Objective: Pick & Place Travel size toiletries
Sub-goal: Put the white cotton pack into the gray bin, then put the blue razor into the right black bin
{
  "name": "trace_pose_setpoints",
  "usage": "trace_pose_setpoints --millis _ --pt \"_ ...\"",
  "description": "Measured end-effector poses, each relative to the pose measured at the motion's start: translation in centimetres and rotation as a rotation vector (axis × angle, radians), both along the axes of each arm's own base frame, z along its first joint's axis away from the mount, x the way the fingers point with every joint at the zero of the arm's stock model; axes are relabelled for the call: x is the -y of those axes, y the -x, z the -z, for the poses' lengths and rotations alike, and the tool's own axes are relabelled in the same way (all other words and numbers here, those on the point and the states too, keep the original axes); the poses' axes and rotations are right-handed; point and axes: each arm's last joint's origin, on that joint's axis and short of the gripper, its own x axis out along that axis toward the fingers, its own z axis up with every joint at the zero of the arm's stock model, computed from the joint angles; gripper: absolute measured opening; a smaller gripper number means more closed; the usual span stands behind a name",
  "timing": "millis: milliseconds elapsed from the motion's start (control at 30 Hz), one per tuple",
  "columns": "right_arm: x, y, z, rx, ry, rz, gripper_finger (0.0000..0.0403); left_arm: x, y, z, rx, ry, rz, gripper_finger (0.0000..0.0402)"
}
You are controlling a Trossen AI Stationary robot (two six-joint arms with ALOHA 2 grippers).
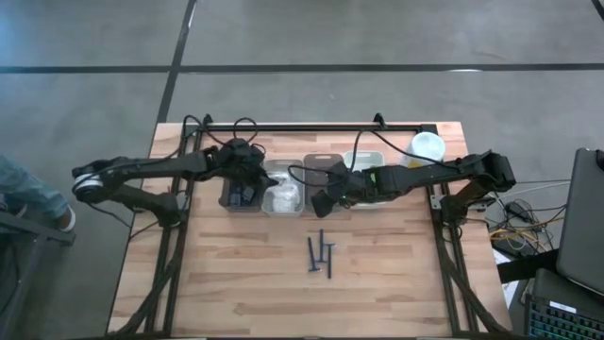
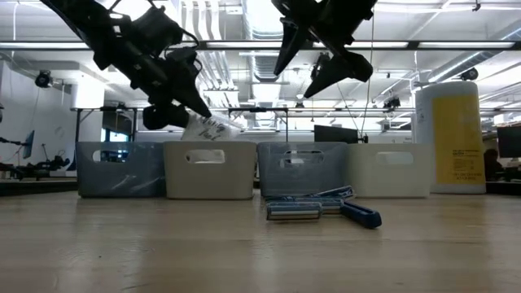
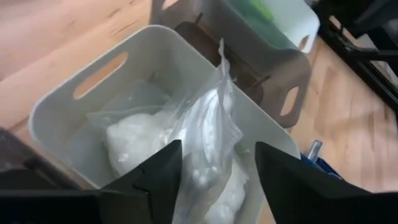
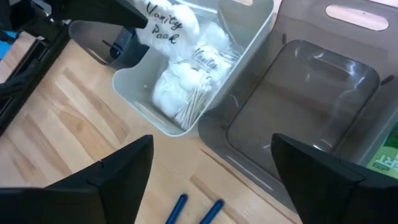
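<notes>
With its fingers spread, the left gripper (image 3: 214,180) lets a white packet (image 3: 208,134) hang over the white bin (image 3: 68,109), where its wrap could snag a finger, while the right gripper (image 4: 211,168) waits wide open beside it.

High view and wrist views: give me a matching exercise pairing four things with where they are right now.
Things:
1. plastic-wrapped packet
2. blue razors
3. yellow canister
4. right gripper

Places:
A. bare wood, in front of the bins
B. table's far right corner
C. between the left gripper's open fingers, over the white bin
D. above the grey bin, empty

Pairs: 1-C, 2-A, 3-B, 4-D
</notes>
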Motion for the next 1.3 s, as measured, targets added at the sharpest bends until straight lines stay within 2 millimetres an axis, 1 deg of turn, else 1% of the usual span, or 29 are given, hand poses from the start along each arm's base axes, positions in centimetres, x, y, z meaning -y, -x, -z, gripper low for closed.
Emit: trace_pose_setpoints --millis 100,167,300,433,533,667,767,867,967,1100,1300 --pt "0.0 0.0 0.0 0.002 0.0 0.001 0.0331 0.0 -0.3 -0.2 0.033 -0.028 0.042 0.0214" --pt "0.0 0.0 0.0 0.002 -0.003 0.005 0.0336 0.0 -0.6 -0.1 0.053 0.008 0.057 0.0209" --pt "0.0 0.0 0.1 0.006 -0.011 0.015 0.0346 0.2 -1.1 0.5 0.07 0.111 0.122 0.0183" --pt "0.0 0.0 0.1 0.005 -0.013 0.017 0.0352 0.3 -1.4 1.0 0.059 0.14 0.163 0.0155" --pt "0.0 0.0 0.2 0.006 -0.02 0.026 0.0354 0.4 -1.6 0.9 0.081 0.145 0.205 0.0134" --pt "0.0 0.1 0.3 0.003 -0.022 0.029 0.0347 0.3 -1.7 0.9 0.079 0.057 0.174 0.0103" --pt "0.0 0.2 0.8 -0.013 -0.024 0.033 0.0337 -0.2 -1.8 0.5 0.06 -0.082 0.07 0.0077" --pt "0.0 0.3 1.1 -0.02 -0.033 0.044 0.0328 -0.7 -2.0 -1.1 0.086 -0.233 0.003 0.0044" --pt "0.0 0.4 1.3 -0.028 -0.036 0.049 0.0322 -0.9 -2.5 -2.6 0.105 -0.341 0.033 0.0011" --pt "0.0 0.5 1.4 -0.031 -0.036 0.048 0.032 -1.3 -3.0 -3.5 0.095 -0.425 0.014 0.0009" --pt "0.0 0.8 1.4 -0.061 -0.044 0.041 0.0337 -1.4 -2.9 -3.1 0.06 -0.406 0.003 0.0011"
